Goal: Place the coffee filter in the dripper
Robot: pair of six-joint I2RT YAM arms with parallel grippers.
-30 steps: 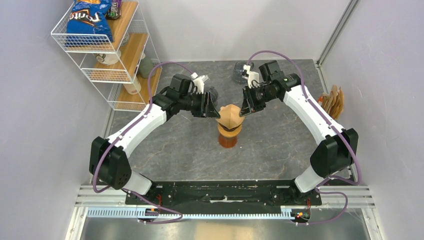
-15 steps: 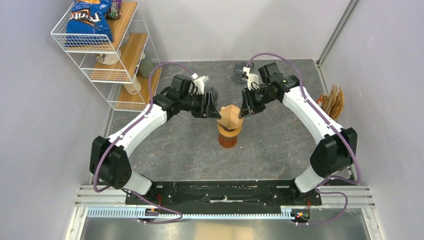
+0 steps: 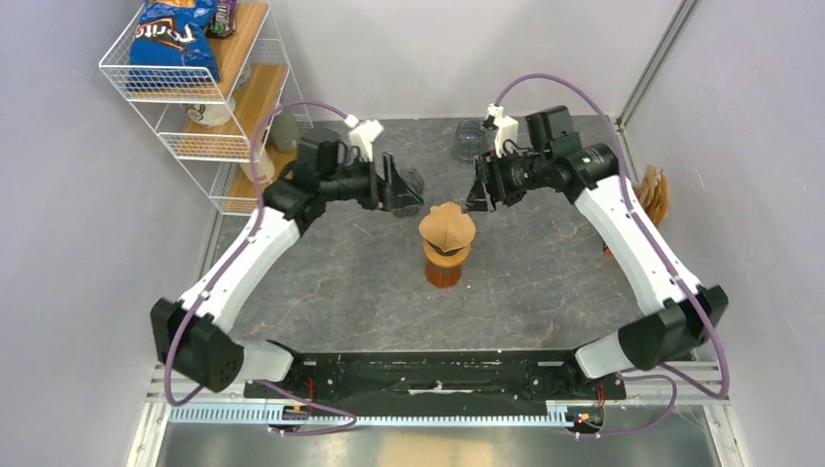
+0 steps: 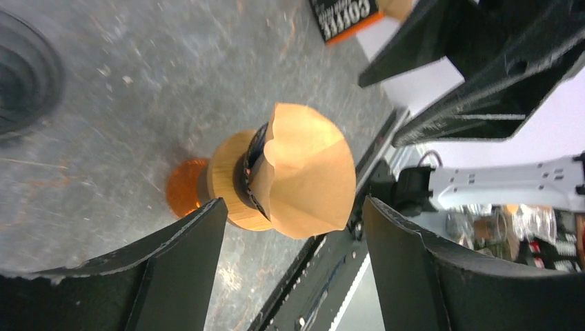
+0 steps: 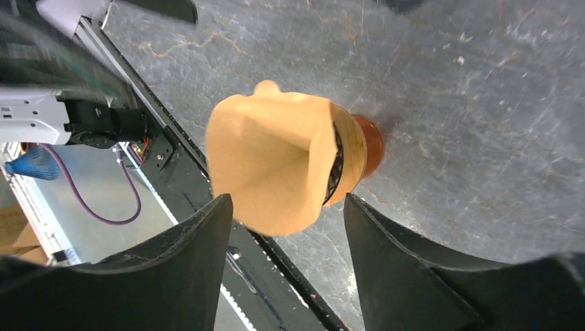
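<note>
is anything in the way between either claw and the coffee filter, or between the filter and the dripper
Nothing visible does. The coffee filter already sits in the dripper, and the left claw and right claw stand open on either side, apart from it.

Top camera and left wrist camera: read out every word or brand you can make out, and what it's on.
"Doritos", partly creased: on the blue crinkled snack bag atop the white wire rack.
"COFFEE": on the black and orange box, left wrist view.
The dark packet beside the bag: too small to read.
</note>
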